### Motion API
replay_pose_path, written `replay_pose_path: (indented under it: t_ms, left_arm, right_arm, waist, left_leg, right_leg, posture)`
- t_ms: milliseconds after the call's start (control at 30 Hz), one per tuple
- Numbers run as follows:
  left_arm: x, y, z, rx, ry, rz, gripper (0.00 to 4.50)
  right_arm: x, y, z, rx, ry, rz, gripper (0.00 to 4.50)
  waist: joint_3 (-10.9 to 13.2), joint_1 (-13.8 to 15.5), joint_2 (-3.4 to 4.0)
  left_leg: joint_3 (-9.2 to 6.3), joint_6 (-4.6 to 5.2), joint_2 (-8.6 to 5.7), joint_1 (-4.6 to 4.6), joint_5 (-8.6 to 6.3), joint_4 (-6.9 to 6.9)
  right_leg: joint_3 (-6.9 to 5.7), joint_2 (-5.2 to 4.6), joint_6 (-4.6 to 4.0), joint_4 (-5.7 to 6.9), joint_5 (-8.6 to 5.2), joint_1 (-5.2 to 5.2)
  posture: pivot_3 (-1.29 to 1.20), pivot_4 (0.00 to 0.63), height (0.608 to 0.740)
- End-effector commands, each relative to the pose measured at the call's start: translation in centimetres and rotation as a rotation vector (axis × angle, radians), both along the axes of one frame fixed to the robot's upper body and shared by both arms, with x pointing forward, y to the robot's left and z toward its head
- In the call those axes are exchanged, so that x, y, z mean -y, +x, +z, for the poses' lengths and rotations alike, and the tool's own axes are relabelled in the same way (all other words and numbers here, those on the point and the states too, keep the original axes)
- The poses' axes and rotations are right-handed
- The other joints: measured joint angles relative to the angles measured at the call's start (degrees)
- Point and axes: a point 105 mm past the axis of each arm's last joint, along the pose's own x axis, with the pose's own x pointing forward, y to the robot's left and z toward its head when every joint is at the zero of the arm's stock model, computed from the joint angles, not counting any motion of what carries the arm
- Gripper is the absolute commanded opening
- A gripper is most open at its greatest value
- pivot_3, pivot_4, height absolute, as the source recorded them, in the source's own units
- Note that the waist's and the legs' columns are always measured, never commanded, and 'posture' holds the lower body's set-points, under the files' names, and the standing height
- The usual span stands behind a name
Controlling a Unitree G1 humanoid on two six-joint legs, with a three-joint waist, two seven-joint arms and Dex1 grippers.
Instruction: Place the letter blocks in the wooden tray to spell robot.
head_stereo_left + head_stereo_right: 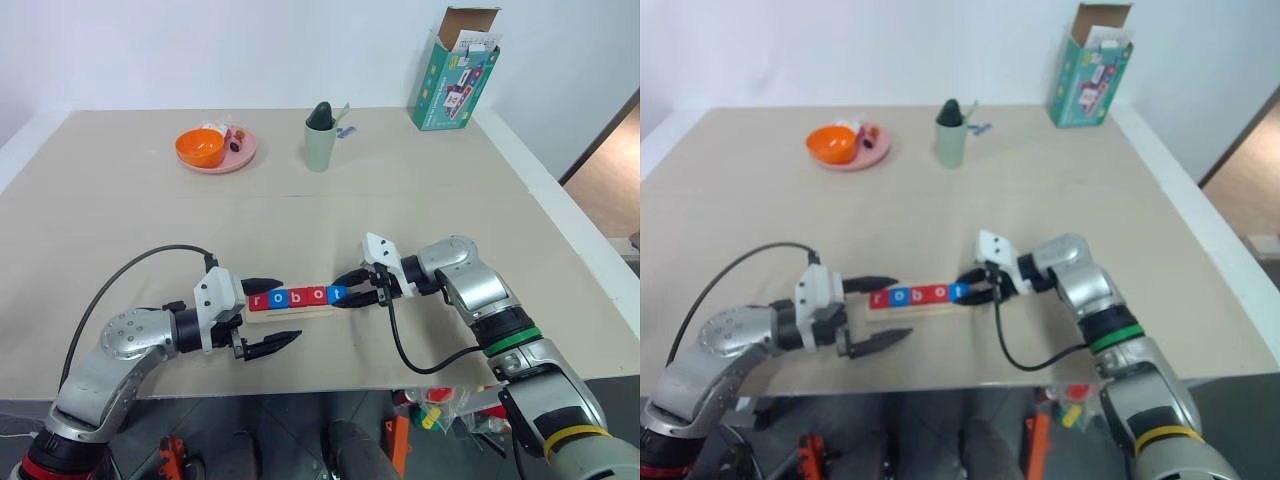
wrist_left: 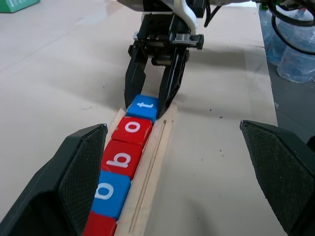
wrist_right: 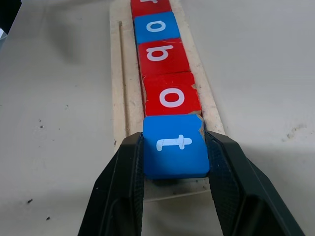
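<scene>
Head view first: the wooden tray [image 1: 290, 311] sits near the front edge of the worktop [image 1: 120, 230], letter blocks [image 1: 288, 297] lined up in it reading robot. The right gripper [image 1: 352, 287] has its jaws clamped on the blue t block [image 1: 338, 293] at the tray's right end. The left gripper [image 1: 272, 316] sits at the other end, jaws wide apart either side of the tray. Further back, a pink plate [image 1: 243, 155] has an orange bowl [image 1: 200, 148] on it. Right wrist view shows the t [image 3: 175, 146] squeezed between both fingers [image 3: 125, 184].
</scene>
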Motion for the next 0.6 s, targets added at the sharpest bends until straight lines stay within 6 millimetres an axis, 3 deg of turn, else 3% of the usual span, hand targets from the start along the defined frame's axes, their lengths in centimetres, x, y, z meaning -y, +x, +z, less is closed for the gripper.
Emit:
replay_pose_path:
  t_ms: [33, 600]
  left_arm:
    - [-0.09, -0.08, 0.86, 0.049, -0.009, 0.006, 4.50]
    - [-0.18, -0.34, 0.37, 0.052, 0.004, 0.009, 4.50]
  right_arm:
    - [-0.51, 0.31, 0.57, 0.026, -0.002, 0.012, 1.27]
    - [-0.77, 0.95, 0.44, 0.028, 0.002, 0.007, 1.27]
  waist:
    - [0.0, -0.1, 0.00]
    - [0.0, -0.1, 0.00]
  left_leg:
    - [0.00, 0.00, 0.00, 0.01, 0.00, 0.00]
    - [0.06, -0.08, 0.08, 0.07, 0.28, -0.02]
  right_leg:
    - [0.01, 0.01, -0.01, 0.00, 0.02, 0.00]
    - [0.08, 0.11, -0.09, 0.00, 0.24, -0.01]
  posture:
    - [0.00, 0.150, 0.740]
    - [0.00, 0.150, 0.740]
